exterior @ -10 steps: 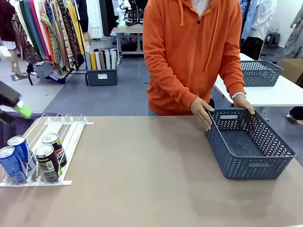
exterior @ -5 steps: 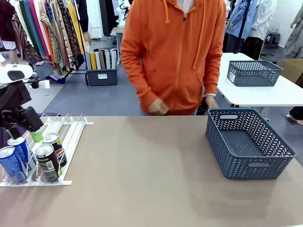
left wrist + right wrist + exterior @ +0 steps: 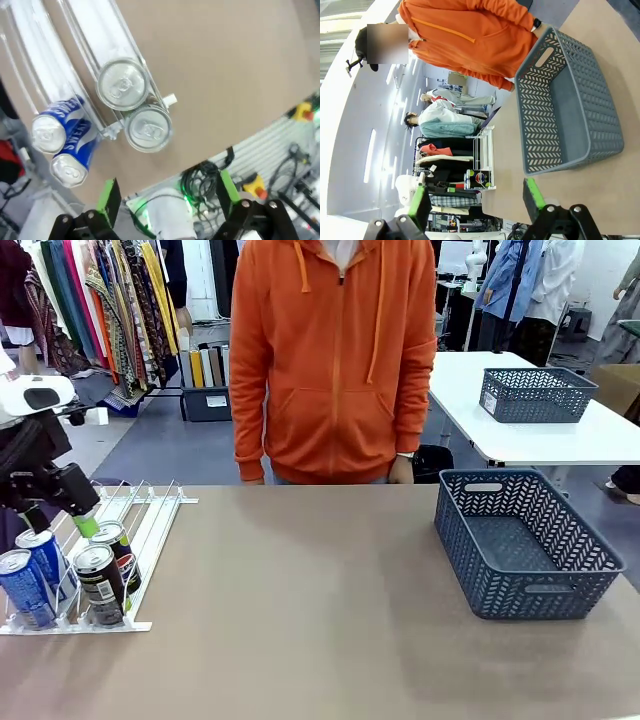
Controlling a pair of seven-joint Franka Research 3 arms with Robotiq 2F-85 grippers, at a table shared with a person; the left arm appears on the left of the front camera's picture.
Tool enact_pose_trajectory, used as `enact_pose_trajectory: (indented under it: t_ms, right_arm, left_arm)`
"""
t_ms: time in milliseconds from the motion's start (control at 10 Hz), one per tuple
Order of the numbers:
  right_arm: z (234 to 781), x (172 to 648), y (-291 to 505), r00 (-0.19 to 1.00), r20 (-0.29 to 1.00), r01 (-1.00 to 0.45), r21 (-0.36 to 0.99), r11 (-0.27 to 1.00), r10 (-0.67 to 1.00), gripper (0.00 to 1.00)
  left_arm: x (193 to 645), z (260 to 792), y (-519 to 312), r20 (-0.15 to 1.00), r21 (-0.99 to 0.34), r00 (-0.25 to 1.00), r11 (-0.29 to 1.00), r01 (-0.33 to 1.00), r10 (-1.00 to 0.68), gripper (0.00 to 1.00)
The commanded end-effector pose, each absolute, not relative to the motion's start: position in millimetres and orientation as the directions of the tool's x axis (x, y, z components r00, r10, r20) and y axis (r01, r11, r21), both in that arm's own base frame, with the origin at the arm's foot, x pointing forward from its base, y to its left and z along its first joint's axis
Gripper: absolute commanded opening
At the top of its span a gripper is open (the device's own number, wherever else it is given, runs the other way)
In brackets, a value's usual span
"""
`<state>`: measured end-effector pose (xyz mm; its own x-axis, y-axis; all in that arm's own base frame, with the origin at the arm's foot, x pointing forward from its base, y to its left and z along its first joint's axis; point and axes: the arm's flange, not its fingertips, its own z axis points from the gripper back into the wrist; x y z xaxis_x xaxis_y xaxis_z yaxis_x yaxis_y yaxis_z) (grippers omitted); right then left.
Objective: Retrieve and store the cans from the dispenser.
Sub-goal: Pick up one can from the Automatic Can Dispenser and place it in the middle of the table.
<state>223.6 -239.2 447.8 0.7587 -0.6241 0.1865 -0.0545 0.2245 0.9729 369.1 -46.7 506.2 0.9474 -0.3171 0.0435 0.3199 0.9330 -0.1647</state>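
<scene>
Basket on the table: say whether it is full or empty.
Empty. The basket shows a bare floor from the front; all four cans stand in the white rack.

The middle of the table (image 3: 300, 620) lies bare from near edge to far edge. It forms a wide lane between the dispenser (image 3: 150, 510) at the lower left and the basket (image 3: 530, 590) at the right. The basket is open on top, with lattice walls rising all round it. A person (image 3: 335, 360) stands at the far edge, upper centre, hands down by the table's rim. Four cans (image 3: 75, 575) crowd the dispenser's near end — each pair touching, thin rails between the pairs — and the lanes behind them run free. The left gripper (image 3: 58, 523) hangs over the cans at the far left, fingers spread wide.
</scene>
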Motion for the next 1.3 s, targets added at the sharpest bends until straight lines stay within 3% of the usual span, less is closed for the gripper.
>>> enact_pose_trajectory:
  t_ms: [0,200,1200]
  right_arm:
    - [449.8,221.4,-240.5,0.762,0.190,-0.063,0.973,0.221,-0.619,1.00]
    - [449.8,221.4,-240.5,0.762,0.190,-0.063,0.973,0.221,-0.619,1.00]
    - [449.8,221.4,-240.5,0.762,0.190,-0.063,0.973,0.221,-0.619,1.00]
  left_arm:
    - [379.8,474.4,-50.3,0.018,-0.101,0.993,0.988,0.115,-0.113,1.00]
    - [373.7,458.7,-49.3,0.000,-0.055,1.000,0.998,0.018,-0.018,1.00]
    - [389.5,412.2,-74.2,0.030,-0.045,0.995,0.995,0.094,-0.092,1.00]
